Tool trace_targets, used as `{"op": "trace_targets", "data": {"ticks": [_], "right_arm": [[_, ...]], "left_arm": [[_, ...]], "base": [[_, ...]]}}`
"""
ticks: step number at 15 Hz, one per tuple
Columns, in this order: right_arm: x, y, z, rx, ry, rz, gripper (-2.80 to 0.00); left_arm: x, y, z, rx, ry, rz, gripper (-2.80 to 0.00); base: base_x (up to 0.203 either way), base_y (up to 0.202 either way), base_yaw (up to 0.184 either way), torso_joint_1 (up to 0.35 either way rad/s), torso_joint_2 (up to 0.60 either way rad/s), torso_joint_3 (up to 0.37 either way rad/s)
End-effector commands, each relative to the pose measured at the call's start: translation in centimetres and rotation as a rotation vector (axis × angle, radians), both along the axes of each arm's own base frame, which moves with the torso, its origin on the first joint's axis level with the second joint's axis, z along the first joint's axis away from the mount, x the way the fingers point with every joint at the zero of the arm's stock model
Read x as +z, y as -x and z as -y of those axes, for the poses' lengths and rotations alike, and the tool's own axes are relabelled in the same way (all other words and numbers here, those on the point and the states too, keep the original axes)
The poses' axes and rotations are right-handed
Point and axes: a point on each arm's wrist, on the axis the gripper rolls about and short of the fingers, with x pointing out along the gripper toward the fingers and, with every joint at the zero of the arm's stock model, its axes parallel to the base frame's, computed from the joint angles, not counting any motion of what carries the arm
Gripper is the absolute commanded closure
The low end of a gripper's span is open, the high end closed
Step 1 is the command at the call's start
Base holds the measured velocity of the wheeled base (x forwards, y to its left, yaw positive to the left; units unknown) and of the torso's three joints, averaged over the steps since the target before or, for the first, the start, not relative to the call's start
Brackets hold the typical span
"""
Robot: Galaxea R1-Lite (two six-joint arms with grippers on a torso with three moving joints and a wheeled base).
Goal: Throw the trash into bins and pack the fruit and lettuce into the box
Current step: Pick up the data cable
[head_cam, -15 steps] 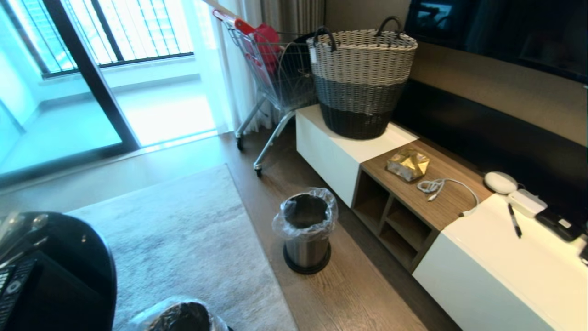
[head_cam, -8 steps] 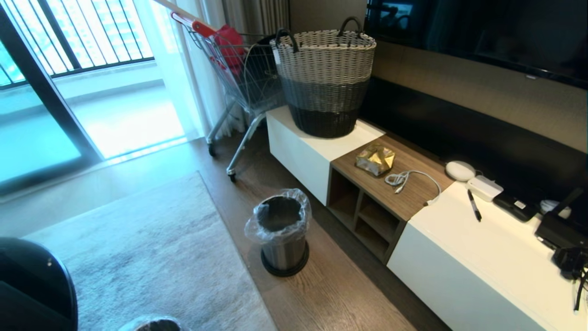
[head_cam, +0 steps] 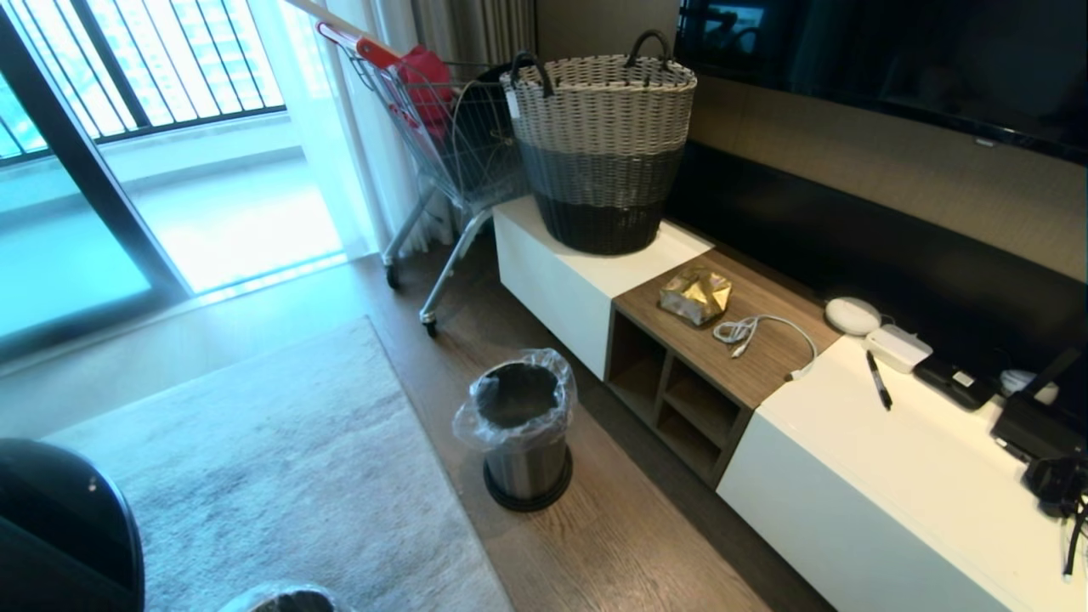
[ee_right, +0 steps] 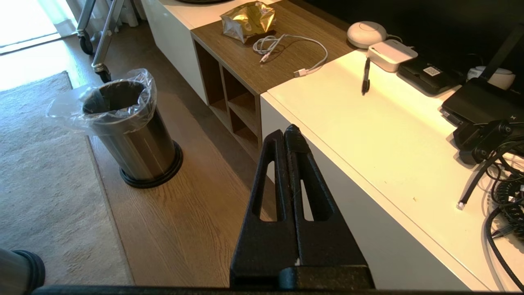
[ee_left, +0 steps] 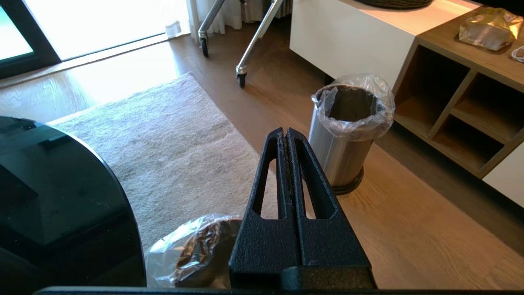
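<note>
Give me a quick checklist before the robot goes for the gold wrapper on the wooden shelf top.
1. Gold wrapper lies free on the wooden shelf top: ok.
2. Steel bin upright, liner open: ok.
3. White cable clear of the wrapper: ok, beside it, apart.
4. Left gripper empty: ok, shut.
5. Right gripper empty: ok, shut, needs opening.
6. Tissue, fruit, lettuce, box located: cannot tell.

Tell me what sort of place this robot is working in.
Most likely a living room in a flat. A low white-and-wood TV cabinet runs along the wall under a dark wall-mounted screen, a grey rug covers part of the wood floor, and a glass sliding door opens onto a railed balcony.
</note>
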Motion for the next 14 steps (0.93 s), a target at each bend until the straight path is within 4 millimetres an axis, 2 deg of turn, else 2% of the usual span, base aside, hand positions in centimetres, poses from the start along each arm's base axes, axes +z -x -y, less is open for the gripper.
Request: {"op": "trace_targets", "data": {"ticks": [1, 3, 14], "right_arm": [[-0.01, -0.01, 0.0, 0.001, 0.0, -0.003, 0.0], [0.01, -0.01, 0.0, 0.001, 0.0, -0.001, 0.0], [0.01, -0.01, 0.0, 0.001, 0.002, -0.001, 0.0]], "left_arm": [[0.0, 0.0, 0.0, 0.0, 0.0, 0.001, 0.0], [0.0, 0.0, 0.0, 0.0, 0.0, 0.001, 0.0], [0.0, 0.0, 0.0, -0.001, 0.001, 0.001, 0.0]], "base": [[0.0, 0.0, 0.0, 0.0, 0.0, 0.0], [0.059, 0.0, 0.002, -0.004, 0.0, 0.003], [0.185, 0.0, 0.001, 0.002, 0.0, 0.001]]}}
